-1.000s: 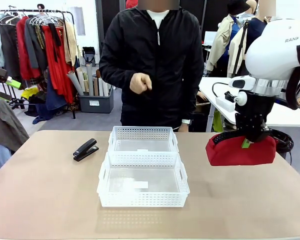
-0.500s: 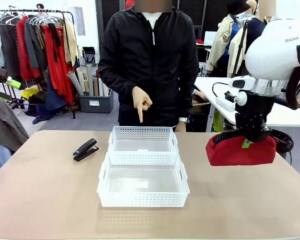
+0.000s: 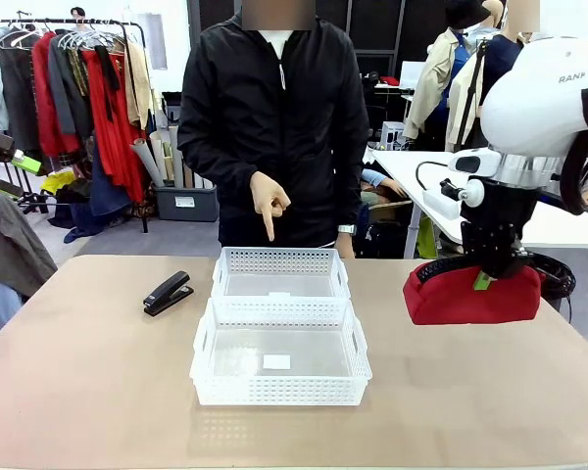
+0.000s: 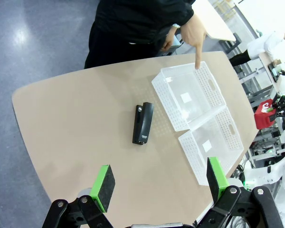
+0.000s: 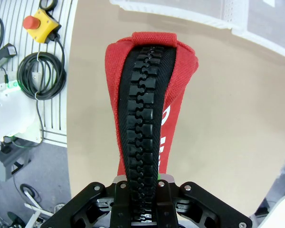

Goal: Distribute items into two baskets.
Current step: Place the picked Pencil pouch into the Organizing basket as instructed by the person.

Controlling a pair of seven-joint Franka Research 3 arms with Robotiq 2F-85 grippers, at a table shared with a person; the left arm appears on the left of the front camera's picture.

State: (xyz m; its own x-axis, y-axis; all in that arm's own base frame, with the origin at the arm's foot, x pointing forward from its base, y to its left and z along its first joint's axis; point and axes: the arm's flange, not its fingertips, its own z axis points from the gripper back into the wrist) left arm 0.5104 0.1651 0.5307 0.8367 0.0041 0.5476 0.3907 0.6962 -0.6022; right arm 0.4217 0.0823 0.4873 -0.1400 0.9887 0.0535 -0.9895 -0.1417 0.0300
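Now, front view: right gripper pinches red pouch by its top, over table at robot's right, well apart from far basket and near basket, set touching at centre. Black stapler lies on table left of far basket; person's hand points down above far basket's rear rim. L wrist view: left gripper, fingers spread wide, nothing betw. them. R wrist view: fingers clamped on pouch's zipper.
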